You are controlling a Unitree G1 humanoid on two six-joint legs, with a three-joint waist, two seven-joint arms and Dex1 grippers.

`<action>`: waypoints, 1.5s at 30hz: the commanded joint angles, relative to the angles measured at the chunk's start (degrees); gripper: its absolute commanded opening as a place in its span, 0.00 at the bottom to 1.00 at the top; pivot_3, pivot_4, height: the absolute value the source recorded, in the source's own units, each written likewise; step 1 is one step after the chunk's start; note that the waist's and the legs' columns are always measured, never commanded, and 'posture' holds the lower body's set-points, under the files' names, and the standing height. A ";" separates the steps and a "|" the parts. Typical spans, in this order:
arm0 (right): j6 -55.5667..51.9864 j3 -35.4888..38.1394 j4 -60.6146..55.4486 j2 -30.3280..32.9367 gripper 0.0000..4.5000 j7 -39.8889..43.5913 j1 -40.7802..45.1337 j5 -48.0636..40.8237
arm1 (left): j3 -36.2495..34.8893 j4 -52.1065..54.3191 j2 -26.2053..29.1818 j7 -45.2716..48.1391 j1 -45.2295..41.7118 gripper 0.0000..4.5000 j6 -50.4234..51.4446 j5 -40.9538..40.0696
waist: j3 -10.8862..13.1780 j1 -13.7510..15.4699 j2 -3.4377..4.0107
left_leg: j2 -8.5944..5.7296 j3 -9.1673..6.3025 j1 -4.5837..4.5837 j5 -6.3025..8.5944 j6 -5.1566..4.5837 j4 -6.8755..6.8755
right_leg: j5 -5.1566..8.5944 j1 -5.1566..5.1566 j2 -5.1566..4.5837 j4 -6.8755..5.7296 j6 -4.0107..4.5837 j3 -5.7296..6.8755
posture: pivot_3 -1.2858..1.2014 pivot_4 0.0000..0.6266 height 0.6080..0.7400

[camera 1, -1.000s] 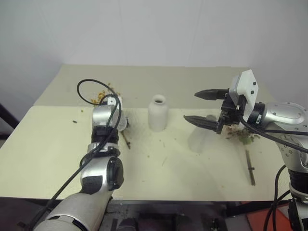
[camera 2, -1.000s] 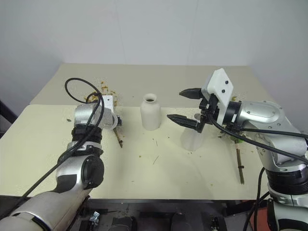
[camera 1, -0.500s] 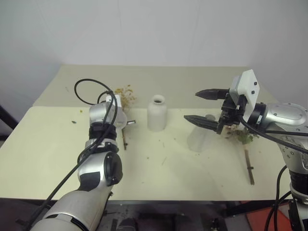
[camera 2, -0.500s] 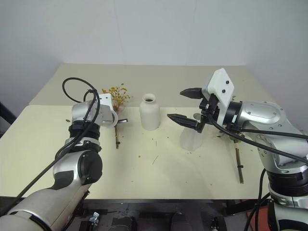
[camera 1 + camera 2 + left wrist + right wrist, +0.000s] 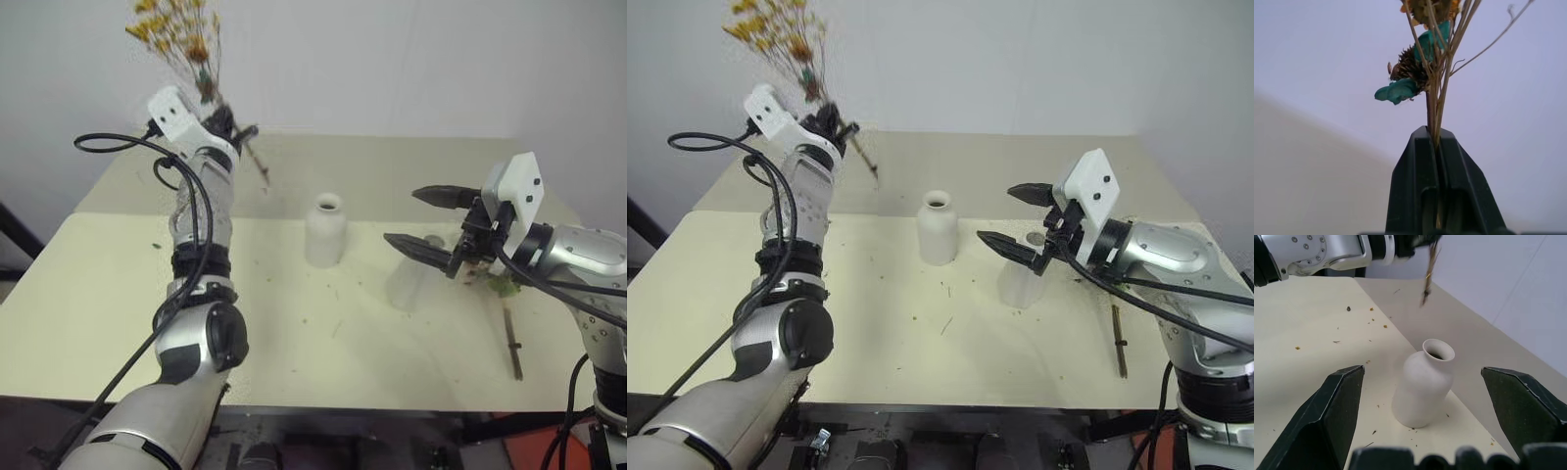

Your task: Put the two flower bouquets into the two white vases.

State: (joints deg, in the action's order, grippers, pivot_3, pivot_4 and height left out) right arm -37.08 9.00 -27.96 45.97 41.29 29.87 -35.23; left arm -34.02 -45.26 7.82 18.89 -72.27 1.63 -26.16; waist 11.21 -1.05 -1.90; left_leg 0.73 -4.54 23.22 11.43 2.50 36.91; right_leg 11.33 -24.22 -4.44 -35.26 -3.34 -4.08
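Right wrist view: the bottle vase (image 5: 1424,384) stands empty. The left gripper (image 5: 1435,142) grips the yellow spray (image 5: 179,34) aloft; the right gripper (image 5: 423,221) gapes over the half-hidden cone vase (image 5: 1020,284).

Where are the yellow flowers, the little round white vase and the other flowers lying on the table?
yellow flowers (image 5: 174,29): left eye view, blossoms.
round white vase (image 5: 324,236): left eye view, belly.
other flowers (image 5: 502,284): left eye view, green leaves.

It looks like a lab test corner: a plain cream rectangular table (image 5: 88,323) against a bare white wall (image 5: 392,59).
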 commanded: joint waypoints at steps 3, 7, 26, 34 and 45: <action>-1.22 5.11 -5.83 -0.06 1.00 -3.92 -2.96 -1.63 | -2.79 -12.80 0.28 17.61 -3.90 0.01 -10.34 -7.35 | 0.00 0.02 0.00 | 0.00 0.00 -0.01 0.00 -0.01 0.03 | 0.00 0.03 0.01 0.00 0.00 0.00 | 0.52 0.24 1.00; -2.48 8.51 -9.51 0.24 1.00 -6.51 -7.13 -2.66 | -4.51 -20.04 0.75 20.67 -6.40 0.01 -11.66 -9.76 | 0.00 0.10 0.00 | 0.00 -0.03 0.07 0.00 -0.04 0.06 | 0.00 0.02 0.01 0.01 -0.02 0.01 | 0.52 0.24 1.00; -3.75 10.76 -15.22 0.52 1.00 -12.71 -14.11 -2.56 | 3.47 -25.55 -2.20 26.57 -8.14 0.01 -13.41 -3.03 | 0.00 -0.19 0.00 | 0.00 -0.03 -0.01 0.01 -0.05 0.07 | -0.01 0.05 0.03 -0.03 -0.04 -0.01 | 0.52 0.24 1.00; -3.46 9.30 -14.88 0.51 1.00 -12.72 -14.07 -0.75 | 5.28 -25.66 -1.85 28.01 -6.88 0.01 -14.22 -0.77 | 0.00 -0.24 0.00 | 0.01 -0.03 -0.02 0.01 -0.05 0.06 | 0.00 0.05 0.03 -0.04 -0.05 -0.02 | 0.52 0.24 1.00; -3.47 7.94 -14.28 0.25 1.00 -13.00 -13.39 1.07 | 8.34 -26.69 -1.92 28.63 -5.32 0.01 -15.77 3.15 | 0.00 -0.09 0.00 | 0.00 -0.03 -0.02 0.01 -0.05 0.07 | 0.00 0.05 0.03 -0.05 -0.05 -0.02 | 0.52 0.24 1.00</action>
State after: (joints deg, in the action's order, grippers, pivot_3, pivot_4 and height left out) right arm -41.36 16.30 -41.46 46.00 29.06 15.46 -34.67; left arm -26.43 -72.09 5.72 47.38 -77.75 -12.57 -24.03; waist 11.21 -1.14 -1.90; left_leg 0.74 -4.57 23.19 11.44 2.45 36.98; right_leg 11.32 -24.17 -4.41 -35.31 -3.39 -4.10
